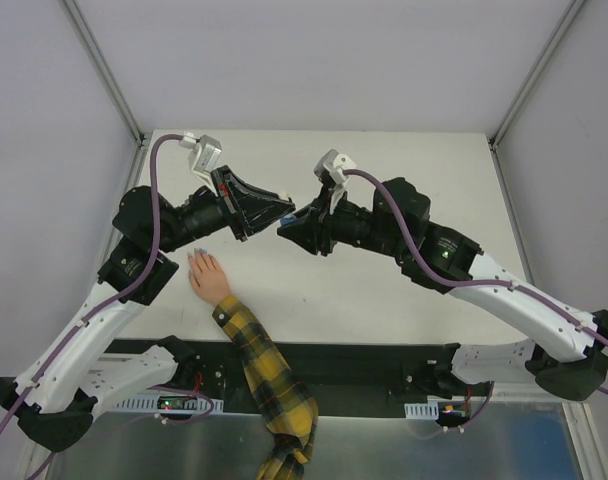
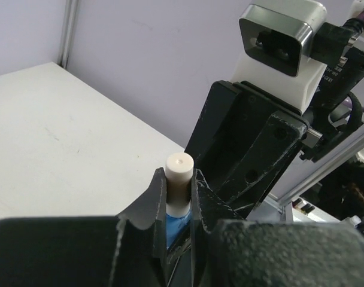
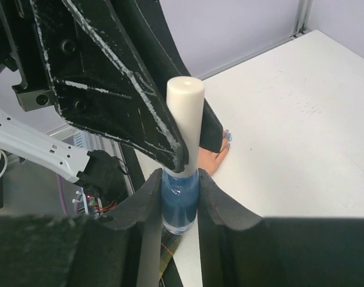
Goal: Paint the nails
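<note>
A small peach-skinned hand (image 1: 206,275) with a yellow-and-black plaid sleeve (image 1: 264,370) lies flat on the white table (image 1: 404,170), left of centre. Its nails (image 1: 194,258) look tinted light blue; one blue nail (image 3: 228,137) shows in the right wrist view. My right gripper (image 3: 179,185) is shut on a blue nail polish bottle (image 3: 180,200). My left gripper (image 2: 178,179) is shut on the bottle's white cap (image 2: 179,173). The two grippers meet tip to tip above the table (image 1: 285,221), up and right of the hand. The bottle is mostly hidden in the top view.
Grey walls and metal frame posts (image 1: 109,75) enclose the table. A black strip (image 1: 364,365) with the arm bases runs along the near edge. The right arm's wrist camera (image 2: 284,42) faces my left wrist closely.
</note>
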Robot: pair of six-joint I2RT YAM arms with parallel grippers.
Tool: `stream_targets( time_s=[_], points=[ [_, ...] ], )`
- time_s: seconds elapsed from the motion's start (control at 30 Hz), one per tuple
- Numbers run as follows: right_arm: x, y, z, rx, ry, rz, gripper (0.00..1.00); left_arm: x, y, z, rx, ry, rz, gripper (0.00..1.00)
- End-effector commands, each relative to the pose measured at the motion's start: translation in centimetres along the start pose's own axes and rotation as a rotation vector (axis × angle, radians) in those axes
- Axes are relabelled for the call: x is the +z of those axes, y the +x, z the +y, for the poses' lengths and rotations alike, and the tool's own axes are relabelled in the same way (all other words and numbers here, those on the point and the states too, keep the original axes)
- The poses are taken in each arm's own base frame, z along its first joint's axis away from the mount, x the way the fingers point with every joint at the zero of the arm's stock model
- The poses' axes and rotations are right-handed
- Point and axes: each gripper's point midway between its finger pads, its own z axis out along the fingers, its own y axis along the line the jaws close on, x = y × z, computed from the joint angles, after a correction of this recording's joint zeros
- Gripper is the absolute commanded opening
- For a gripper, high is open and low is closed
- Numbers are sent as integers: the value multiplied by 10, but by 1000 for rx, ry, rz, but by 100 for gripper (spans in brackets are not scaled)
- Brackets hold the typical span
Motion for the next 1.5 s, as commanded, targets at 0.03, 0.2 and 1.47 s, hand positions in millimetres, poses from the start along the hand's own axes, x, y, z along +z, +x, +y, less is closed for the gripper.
stream_targets(
  time_s=[0.03,0.2,1.47],
  points=[
    [-17,-44,37,-49,-184,-111,0,-1,14,-27,53,194,98,0],
    [-58,-54,112,-54,-772,-140,0,-40,50,-88,72,699,381,0],
    [-8,-20,-19,-99,70,63,0,-8,-32,9,156,-106,-83,67]
  ],
)
